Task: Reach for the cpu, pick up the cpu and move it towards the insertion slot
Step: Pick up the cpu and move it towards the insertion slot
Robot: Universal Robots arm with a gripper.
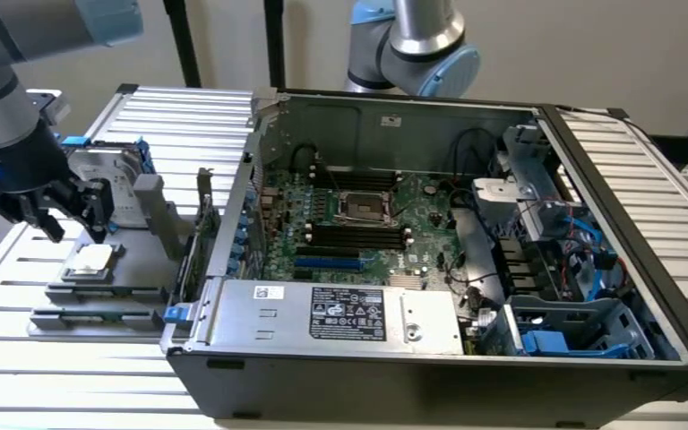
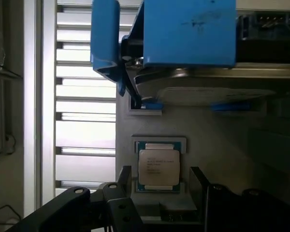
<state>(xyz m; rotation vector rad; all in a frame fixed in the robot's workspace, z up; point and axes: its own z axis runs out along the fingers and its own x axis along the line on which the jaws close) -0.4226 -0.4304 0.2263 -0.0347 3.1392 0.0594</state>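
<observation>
The cpu (image 1: 90,258) (image 2: 158,166), a small square chip with a silvery face, lies flat in its seat on the grey fixture (image 1: 105,278) at the exterior view's left, outside the computer case. My gripper (image 1: 72,235) (image 2: 159,176) hangs just above the chip, open, with one dark finger on each side of it in the wrist view and no contact visible. The insertion slot (image 1: 362,206), a square socket with a shiny frame and dark centre, sits on the green motherboard inside the open case.
A silver hard drive with blue bracket (image 1: 111,170) (image 2: 183,34) stands on the fixture just beyond the chip. The silver-grey case wall (image 1: 219,233) rises between fixture and motherboard. A second arm (image 1: 410,45) stands behind the case. Black memory slots (image 1: 350,237) flank the socket.
</observation>
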